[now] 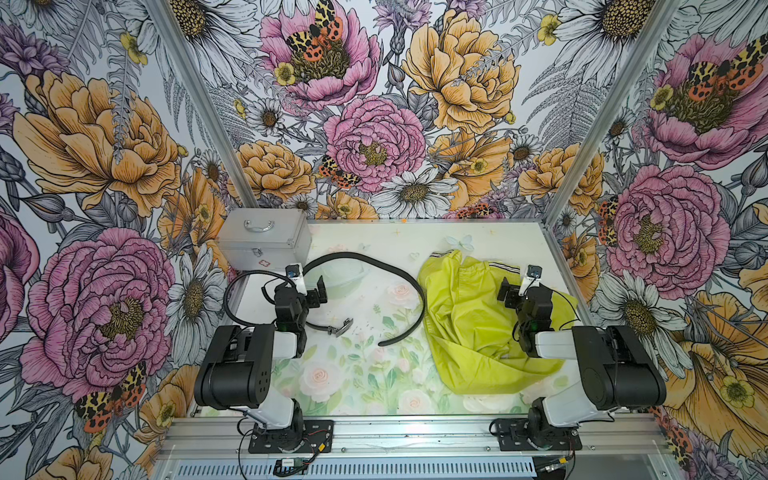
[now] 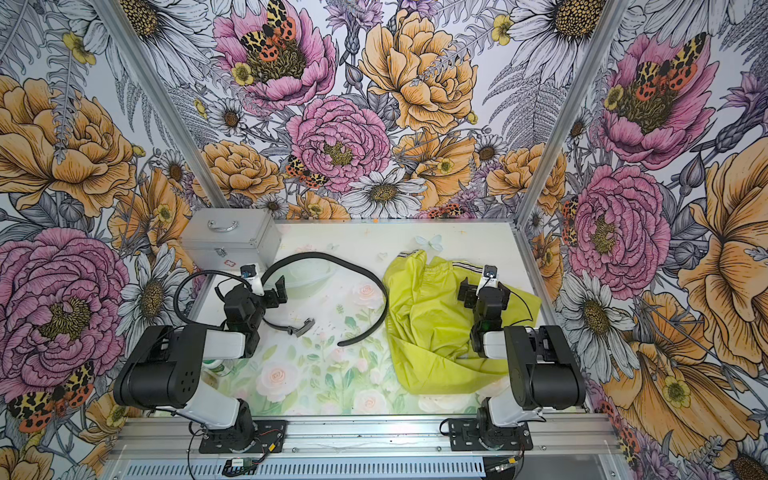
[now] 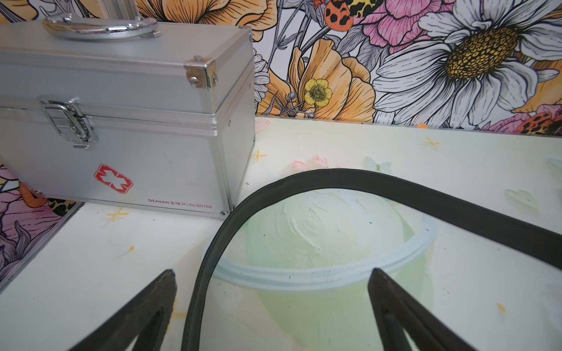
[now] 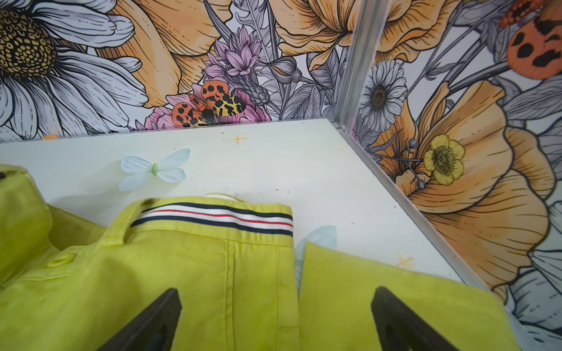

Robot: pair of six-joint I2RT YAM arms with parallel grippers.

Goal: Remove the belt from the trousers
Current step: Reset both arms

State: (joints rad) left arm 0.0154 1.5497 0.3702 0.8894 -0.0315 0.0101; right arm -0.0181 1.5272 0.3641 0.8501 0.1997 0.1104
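The black belt (image 1: 357, 254) lies in a wide open arc on the table, clear of the trousers, with its silver buckle (image 1: 341, 326) by the left arm and its plain tip near the table's middle. The yellow-green trousers (image 1: 469, 324) lie crumpled at the right, striped waistband (image 4: 213, 217) towards the back wall. My left gripper (image 1: 316, 291) hangs open over the belt's left curve; in the left wrist view the strap (image 3: 395, 185) runs on the table between the fingers of the left gripper (image 3: 272, 273), ungripped. My right gripper (image 4: 276, 291) is open above the trousers' fabric (image 4: 182, 258), holding nothing.
A silver metal case (image 1: 264, 241) with a handle stands at the back left corner, close to the belt's curve. A black corrugated cable (image 1: 228, 299) loops off the left arm. Aluminium frame posts and floral walls enclose the table.
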